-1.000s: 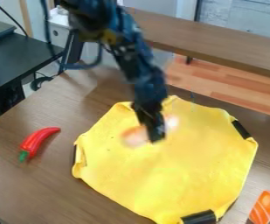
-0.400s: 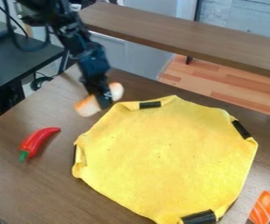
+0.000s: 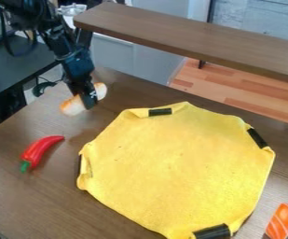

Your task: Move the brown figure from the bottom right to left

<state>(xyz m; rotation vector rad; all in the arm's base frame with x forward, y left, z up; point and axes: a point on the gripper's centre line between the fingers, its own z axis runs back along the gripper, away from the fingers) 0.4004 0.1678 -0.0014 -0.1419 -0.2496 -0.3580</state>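
Camera view, looking down at a slant: the pincer (image 3: 89,100) has travelled to the left since the first picture, where it hung over the upper part of the yellow cloth (image 3: 177,168), and it has gone a little further left and up the frame since the second one, carrying the brown figure (image 3: 72,106) along. Now both are at the upper left of the brown worktop (image 3: 21,196), well apart from the cloth and above the red chili (image 3: 40,150) as the frame shows it. The chili, the cloth and the orange piece with pale stripes (image 3: 283,221) at the lower right lie just where they lay in both earlier pictures. As for the pincer, it is closed on the middle of the figure, which slants across it, one rounded end poking out at the lower left and the paler end at the upper right; whether the figure touches the worktop, I cannot tell. The black arm (image 3: 58,44) comes down from the upper left, with the pincer tilted, its tips toward the lower right. There are small white marks on the arm and on the pincer, too small to read
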